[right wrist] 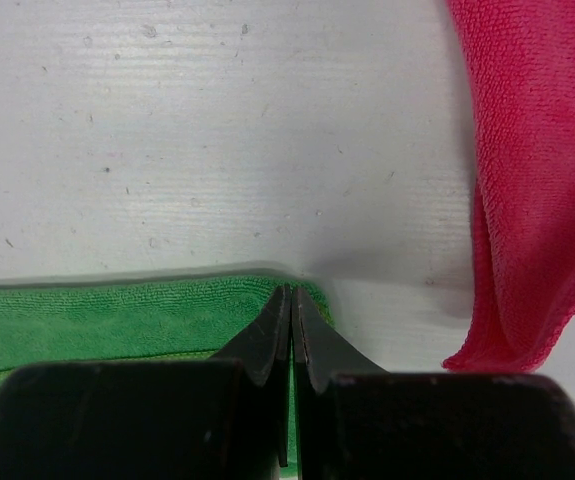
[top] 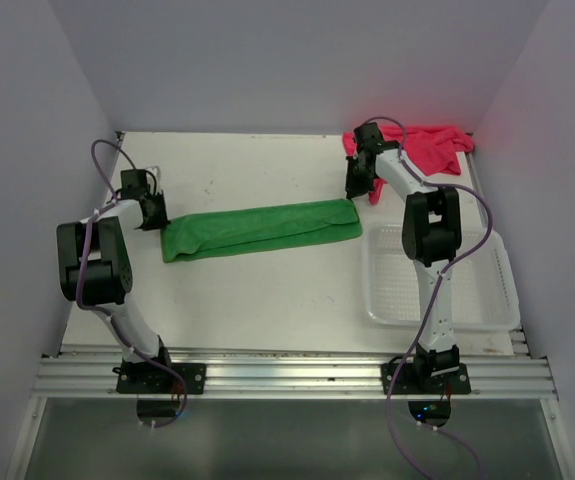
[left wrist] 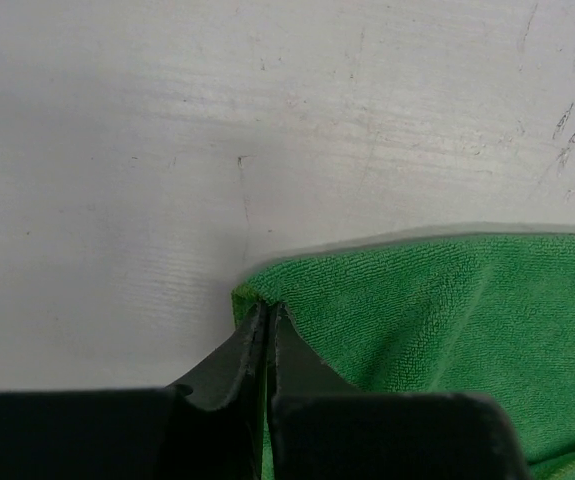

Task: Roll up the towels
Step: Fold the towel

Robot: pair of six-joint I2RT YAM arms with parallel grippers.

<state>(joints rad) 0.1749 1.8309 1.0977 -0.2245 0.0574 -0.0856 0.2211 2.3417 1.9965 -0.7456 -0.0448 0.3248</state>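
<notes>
Green terry towel (top: 259, 229), a long folded band, is pinched at its ends by left fingers (left wrist: 232, 365) and right fingers (right wrist: 265, 340).

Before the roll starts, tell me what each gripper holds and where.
Both pinch the green towel: left gripper on its far left corner, right gripper on its far right corner. The pink towel lies free.

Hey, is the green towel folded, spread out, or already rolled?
Folded, not rolled: the green towel lies flat as a long narrow strip, with stacked layers along its edge in the right wrist view.
</notes>
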